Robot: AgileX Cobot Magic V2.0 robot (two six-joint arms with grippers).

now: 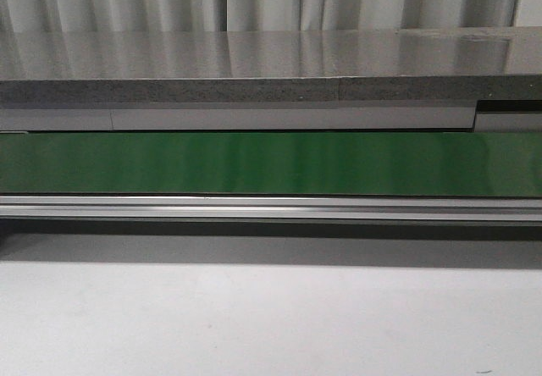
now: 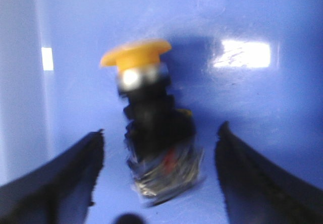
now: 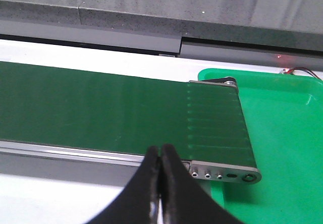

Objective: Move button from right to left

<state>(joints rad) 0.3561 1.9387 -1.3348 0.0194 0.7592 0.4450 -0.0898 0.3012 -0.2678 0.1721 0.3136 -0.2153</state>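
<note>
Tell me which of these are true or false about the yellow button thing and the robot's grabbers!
1. The push-button with the round yellow cap and black body lies on a blue surface. True.
2. The left gripper is shut tight on the button. False: its black fingers stand apart on either side of it, with gaps showing.
3. The right gripper is shut, holding nothing. True.
4. The long green conveyor belt carries the button. False: the belt is bare.
5. A green plastic tray sits at the belt's end. True.

I find no legible text, label, brand or number in any view. The red marks on the button (image 2: 156, 148) are too blurred for me to read.
</note>
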